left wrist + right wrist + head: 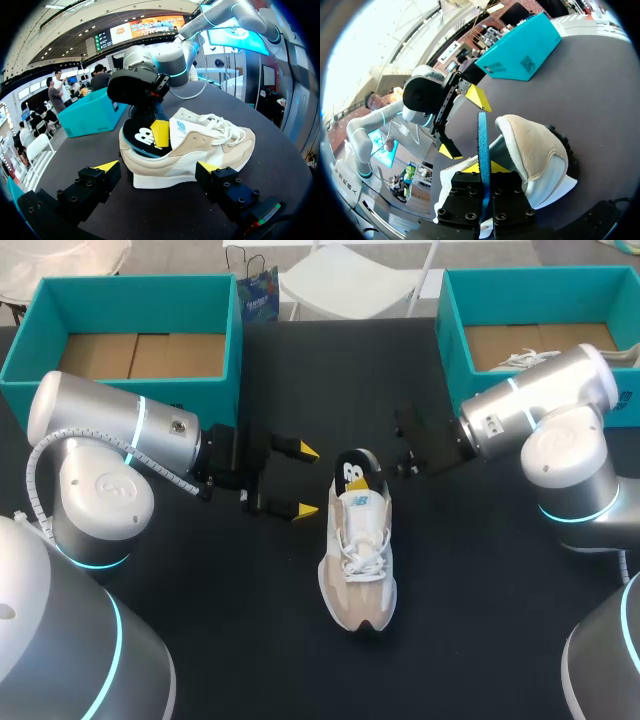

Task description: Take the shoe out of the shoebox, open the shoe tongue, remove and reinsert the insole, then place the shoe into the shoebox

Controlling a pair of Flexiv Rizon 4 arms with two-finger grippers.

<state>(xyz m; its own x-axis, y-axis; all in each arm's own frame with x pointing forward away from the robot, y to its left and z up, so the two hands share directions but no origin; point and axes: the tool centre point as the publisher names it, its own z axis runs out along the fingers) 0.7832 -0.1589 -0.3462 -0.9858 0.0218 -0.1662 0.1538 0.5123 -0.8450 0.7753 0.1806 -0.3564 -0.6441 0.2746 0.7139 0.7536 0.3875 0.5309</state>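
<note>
A beige and white shoe (357, 560) lies on the black table, toe toward me. Its black insole (357, 474) with a blue rim stands up out of the heel opening. My right gripper (392, 464) is shut on that insole; in the right wrist view the insole (482, 142) shows edge-on between the gripper's (483, 170) yellow tips, beside the shoe's heel (535, 150). My left gripper (305, 480) is open just left of the heel, holding nothing. In the left wrist view, the shoe (200, 150) lies ahead of the open left gripper (157, 167), with the insole (142, 137) pinched by the right gripper (160, 132).
A teal shoebox (130, 300) stands at the back left, showing only its brown floor. A second teal box (452, 325) at the back right holds another white shoe (525, 358). My right arm's elbow sits in front of that box.
</note>
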